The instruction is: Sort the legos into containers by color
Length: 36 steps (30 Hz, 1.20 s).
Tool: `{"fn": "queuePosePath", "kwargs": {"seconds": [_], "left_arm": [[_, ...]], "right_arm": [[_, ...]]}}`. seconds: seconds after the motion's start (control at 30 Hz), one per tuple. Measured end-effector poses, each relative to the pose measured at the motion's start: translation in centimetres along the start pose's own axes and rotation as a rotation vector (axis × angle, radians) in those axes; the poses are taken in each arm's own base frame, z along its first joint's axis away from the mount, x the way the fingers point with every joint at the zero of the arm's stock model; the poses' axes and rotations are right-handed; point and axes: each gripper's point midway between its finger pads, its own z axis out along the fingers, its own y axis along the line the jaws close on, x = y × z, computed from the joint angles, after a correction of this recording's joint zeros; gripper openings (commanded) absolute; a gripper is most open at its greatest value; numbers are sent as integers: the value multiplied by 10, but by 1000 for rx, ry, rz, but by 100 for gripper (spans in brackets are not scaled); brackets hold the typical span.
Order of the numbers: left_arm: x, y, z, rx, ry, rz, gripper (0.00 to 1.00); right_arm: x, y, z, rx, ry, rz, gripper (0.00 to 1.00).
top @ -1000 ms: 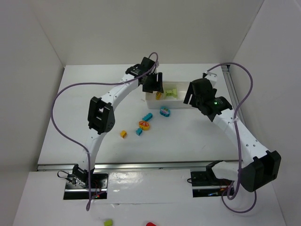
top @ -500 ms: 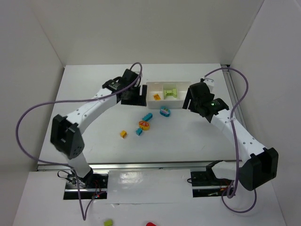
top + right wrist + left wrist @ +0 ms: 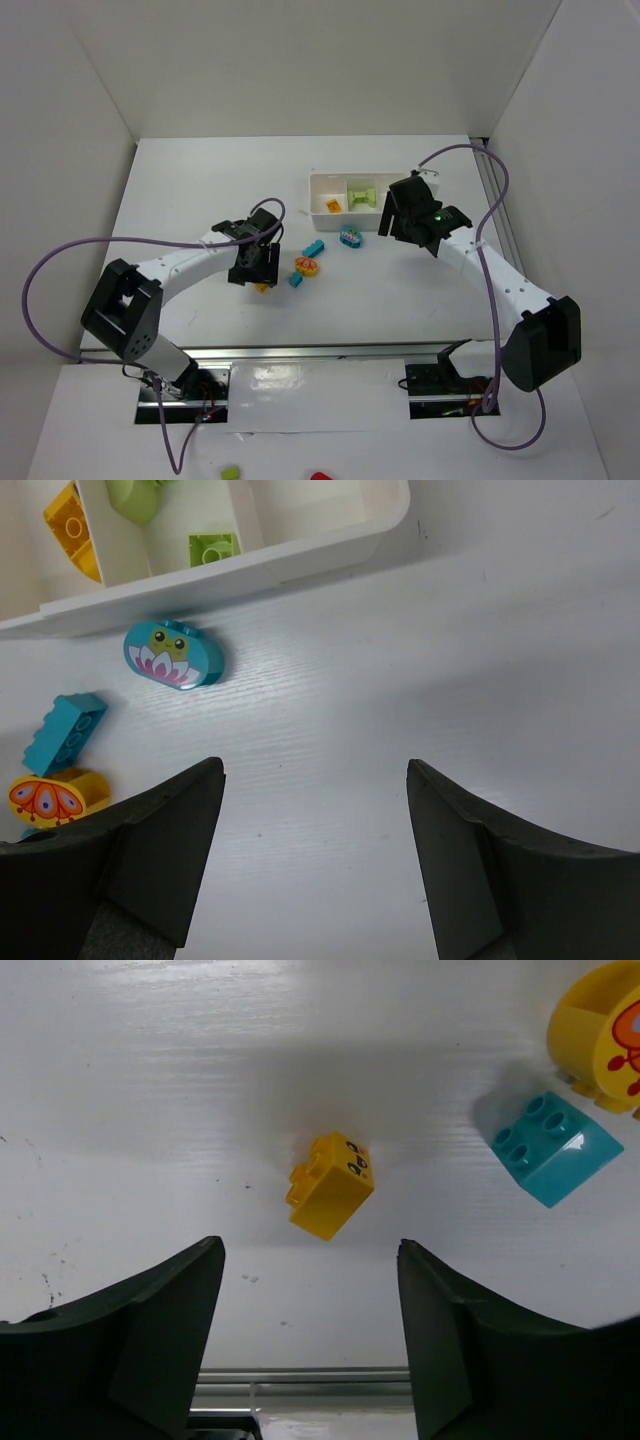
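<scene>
The white tray (image 3: 330, 177) of containers stands at the back; its left compartment holds an orange brick (image 3: 333, 205), its middle one green bricks (image 3: 365, 194). Loose legos lie in front: a cyan oval (image 3: 351, 236), a long cyan brick (image 3: 314, 247), a yellow oval (image 3: 307, 265) and a small cyan brick (image 3: 296, 280). My left gripper (image 3: 310, 1250) hangs open just short of a yellow brick (image 3: 330, 1185), with the small cyan brick (image 3: 550, 1150) to its right. My right gripper (image 3: 315, 770) is open over bare table, near the tray (image 3: 300, 565) and the cyan oval (image 3: 172, 652).
A metal rail (image 3: 300, 352) runs along the table's near edge. White walls close in the left, back and right sides. A green piece (image 3: 230, 471) and a red piece (image 3: 320, 477) lie off the table by the arm bases.
My left arm has swung from the tray back toward the near left and now hovers at the yellow brick, jaws wider. An orange brick now lies in the left compartment. The right gripper shifted slightly left.
</scene>
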Motion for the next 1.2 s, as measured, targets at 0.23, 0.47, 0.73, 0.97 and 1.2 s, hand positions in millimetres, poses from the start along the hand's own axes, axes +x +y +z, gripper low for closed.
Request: {"fn": "queuePosePath", "kwargs": {"seconds": [0.23,0.47,0.73,0.97,1.2], "left_arm": [[-4,-7,23,-5,-2,-17,60],[-7,-10,32,-10,8,-13,24],[-83,-49,-27,114,-143,-14,23],[-195,-117,-91,319,-370,-16,23],[-250,-164,-33,342,-361,9,55]], "right_arm": [[2,2,0,-4,2,-7,81],[2,3,0,-5,3,-9,81],[3,2,3,9,5,-13,81],[2,0,3,21,-2,-13,81],[1,-3,3,32,-8,-10,81]]}}
